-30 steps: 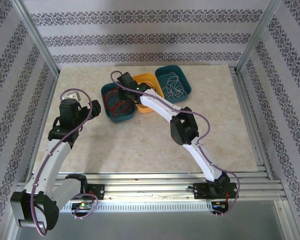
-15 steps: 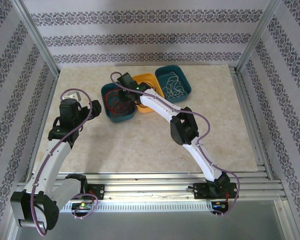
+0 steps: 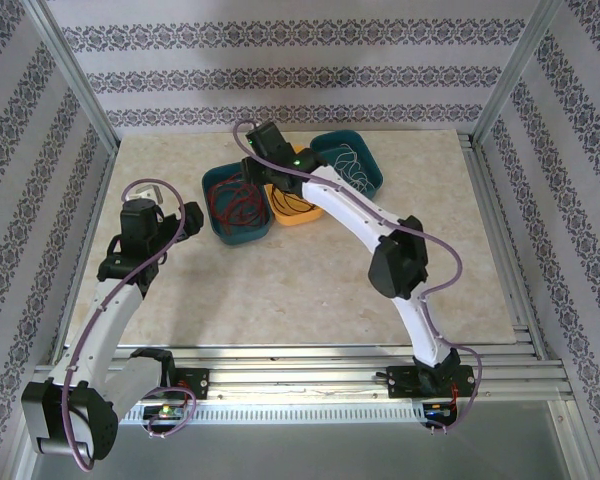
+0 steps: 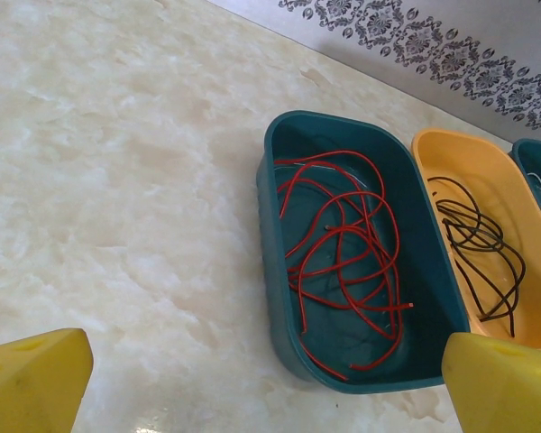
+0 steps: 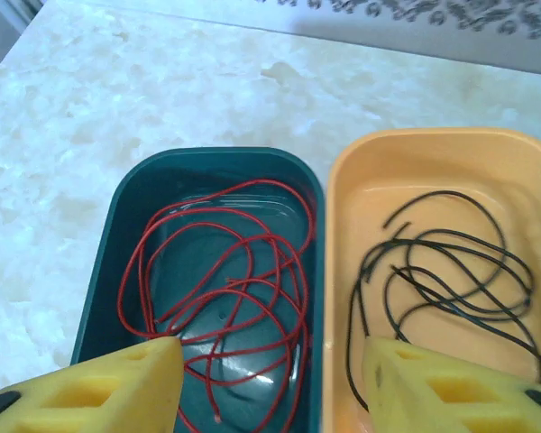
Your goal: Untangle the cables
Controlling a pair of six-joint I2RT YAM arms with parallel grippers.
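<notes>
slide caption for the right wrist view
Open right gripper above the red cable in a teal tray and the black cable in the yellow tray beside it

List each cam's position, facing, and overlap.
Top external: fixed above and behind the bases, looking down on the table; left arm and right arm in full.
Left wrist: on the left arm, looking obliquely down at the red cable in the teal tray; left gripper, fingers at bottom corners.
Right wrist: above the trays, looking down at the red cable and the black cable in the yellow tray; right gripper, fingers at bottom.
Shared: both wrist views hold the red and black cables.
</notes>
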